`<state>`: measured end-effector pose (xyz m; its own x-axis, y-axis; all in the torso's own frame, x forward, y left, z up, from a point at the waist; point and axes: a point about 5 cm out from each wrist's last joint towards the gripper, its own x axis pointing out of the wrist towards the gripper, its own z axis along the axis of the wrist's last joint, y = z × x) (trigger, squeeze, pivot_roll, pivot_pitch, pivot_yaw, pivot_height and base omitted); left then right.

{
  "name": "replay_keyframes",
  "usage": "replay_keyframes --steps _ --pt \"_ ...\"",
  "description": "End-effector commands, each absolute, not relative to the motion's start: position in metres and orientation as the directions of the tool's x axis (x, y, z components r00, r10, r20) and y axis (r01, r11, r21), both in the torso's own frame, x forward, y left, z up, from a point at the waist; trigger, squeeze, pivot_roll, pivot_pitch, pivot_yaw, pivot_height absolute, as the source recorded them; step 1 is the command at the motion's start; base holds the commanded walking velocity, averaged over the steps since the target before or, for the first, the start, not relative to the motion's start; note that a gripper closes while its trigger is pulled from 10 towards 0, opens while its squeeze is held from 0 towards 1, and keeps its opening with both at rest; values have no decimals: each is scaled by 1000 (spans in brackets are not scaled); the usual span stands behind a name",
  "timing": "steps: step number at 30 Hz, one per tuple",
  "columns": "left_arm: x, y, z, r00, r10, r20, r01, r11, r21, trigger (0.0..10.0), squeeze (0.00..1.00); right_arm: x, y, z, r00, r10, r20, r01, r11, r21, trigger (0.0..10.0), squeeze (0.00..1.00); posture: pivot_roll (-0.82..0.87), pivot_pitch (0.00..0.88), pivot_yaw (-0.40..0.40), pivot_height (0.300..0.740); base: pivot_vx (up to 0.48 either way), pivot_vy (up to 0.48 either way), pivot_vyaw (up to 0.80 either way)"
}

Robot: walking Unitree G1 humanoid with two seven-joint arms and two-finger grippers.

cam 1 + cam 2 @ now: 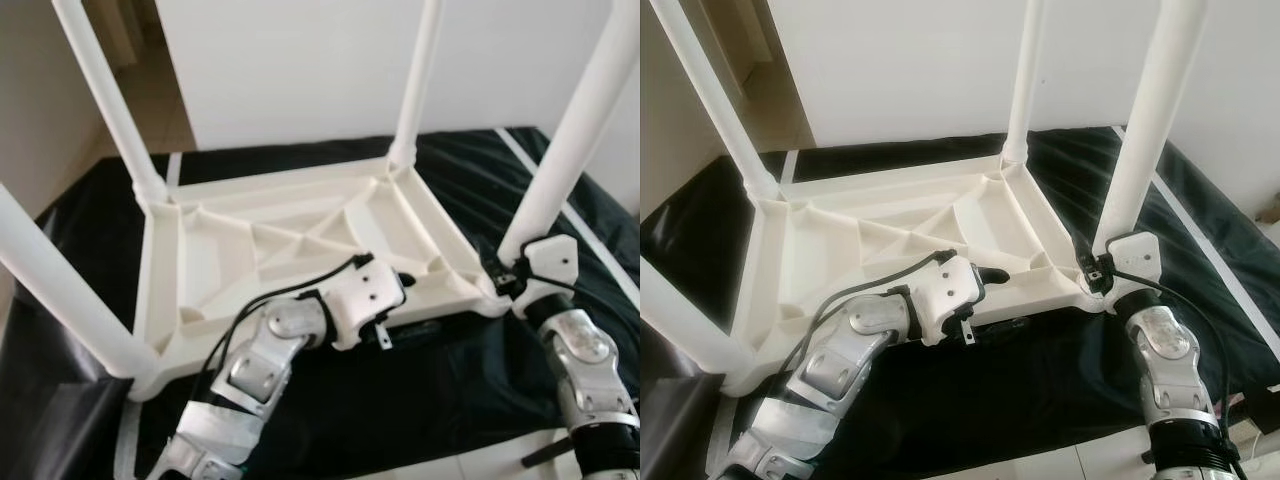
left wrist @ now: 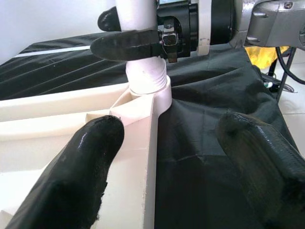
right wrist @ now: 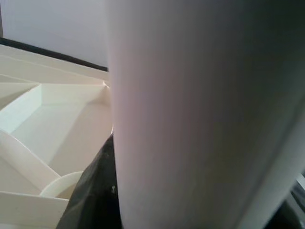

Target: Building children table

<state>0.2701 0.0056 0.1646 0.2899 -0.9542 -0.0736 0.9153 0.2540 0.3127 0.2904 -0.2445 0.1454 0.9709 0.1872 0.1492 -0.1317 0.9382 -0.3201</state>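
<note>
A white plastic table [image 1: 260,250] lies upside down on a black cloth, all its legs pointing up. My right gripper [image 1: 505,272] is shut around the base of the near right leg [image 1: 570,130], just above its corner socket [image 2: 147,81]. In the right wrist view that leg [image 3: 190,114] stands very close, with one black finger [image 3: 95,191] beside it. My left gripper [image 2: 162,157] is open at the table's near rim, left of that corner. One of its fingers [image 2: 81,171] is over the table's inner side and the other [image 2: 262,162] over the cloth.
The black cloth [image 1: 400,400] covers the surface under the table, with pale floor at the near edge. The other legs rise at the far left [image 1: 110,100], far right [image 1: 418,80] and near left [image 1: 60,290]. A white wall stands behind. Something yellow [image 2: 267,55] lies beyond the cloth.
</note>
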Motion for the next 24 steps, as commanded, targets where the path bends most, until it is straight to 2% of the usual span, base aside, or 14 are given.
replay_keyframes --steps 1,7,9,12,24 --pt "273 7 168 333 -941 -57 900 300 317 10000 0 281 -250 116 983 182 18 -169 945 -280 10000 0 -82 21 8 740 0 0 0" --pt "272 7 168 333 -941 -58 900 300 315 10000 0 277 -253 109 985 173 4 -168 963 -212 10000 0 -80 25 7 740 0 0 0" --pt "272 8 168 333 -941 -58 901 300 315 10000 0 275 -257 103 989 145 -15 -146 983 -109 10000 0 -82 29 6 740 0 0 0" --pt "271 7 167 331 -942 -59 902 298 313 10000 0 275 -258 96 990 133 -41 -134 990 -40 10000 0 -82 31 6 740 0 0 0" --pt "270 8 166 332 -941 -60 904 299 305 10000 0 284 -249 92 986 124 -108 -125 992 -7 10000 0 -76 39 5 740 0 0 0"
